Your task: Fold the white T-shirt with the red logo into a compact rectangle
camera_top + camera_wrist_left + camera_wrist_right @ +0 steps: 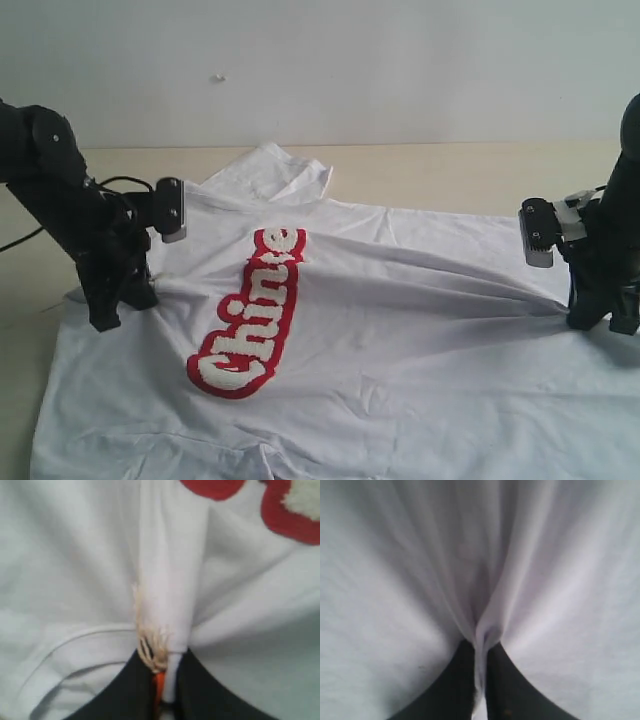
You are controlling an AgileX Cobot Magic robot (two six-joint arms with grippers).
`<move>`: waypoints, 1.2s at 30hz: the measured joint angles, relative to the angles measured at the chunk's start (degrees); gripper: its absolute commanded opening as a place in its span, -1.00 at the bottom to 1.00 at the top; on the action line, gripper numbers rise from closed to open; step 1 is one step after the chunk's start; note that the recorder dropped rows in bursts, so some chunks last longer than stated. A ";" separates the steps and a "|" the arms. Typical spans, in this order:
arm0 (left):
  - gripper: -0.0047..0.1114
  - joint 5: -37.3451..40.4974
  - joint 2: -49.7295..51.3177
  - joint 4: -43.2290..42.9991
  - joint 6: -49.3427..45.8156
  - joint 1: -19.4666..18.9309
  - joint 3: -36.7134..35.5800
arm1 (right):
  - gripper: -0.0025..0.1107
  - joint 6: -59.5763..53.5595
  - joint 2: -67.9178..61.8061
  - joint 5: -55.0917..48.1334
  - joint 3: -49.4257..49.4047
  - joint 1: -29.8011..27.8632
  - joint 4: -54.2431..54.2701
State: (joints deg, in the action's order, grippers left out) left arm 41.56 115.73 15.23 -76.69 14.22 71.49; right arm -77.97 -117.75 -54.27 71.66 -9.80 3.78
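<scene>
- The white T-shirt (400,330) lies spread over the pale worktop (450,175), covering most of it; its near edge runs out of the exterior view.
- The red logo (250,315) faces up on the left half of the shirt, a long patch with puffy white letters running slantwise from near the middle toward the near left.
- The left tool (122,305) stands on the shirt's left edge, just beside the logo. It is closed on a pinched ridge of white cloth.
- In the left wrist view its black fingers (125,695) squeeze that ridge between them. Some frayed beige threads (150,650) sit on the fold, and a small orange bit (158,682) shows in the pinch; what it is I cannot tell.
- The right tool (600,320) stands on the shirt's right edge, well apart from the logo, and is likewise clamped on a fold of the shirt.
- Long creases fan from the right-hand pinch across the cloth toward the logo.
- A smaller flap of white cloth (275,170) sticks out on the far side of the shirt, lying rumpled on the worktop.
</scene>
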 measured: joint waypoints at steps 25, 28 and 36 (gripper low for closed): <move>-0.92 8.28 -30.99 -0.30 11.17 -2.67 -0.09 | -0.96 0.25 25.52 6.73 -2.47 -0.15 25.47; -0.92 9.95 -34.38 -0.20 13.00 -2.67 -0.09 | -0.96 1.00 26.49 5.90 -2.33 -0.15 32.99; -0.92 15.09 -41.38 -0.18 16.44 -2.67 -0.09 | -0.96 13.85 28.51 -6.16 0.40 -0.15 19.72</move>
State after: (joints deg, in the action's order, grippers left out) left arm 56.66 74.34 15.05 -60.25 11.55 71.40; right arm -64.12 -89.24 -60.42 72.06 -9.95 23.50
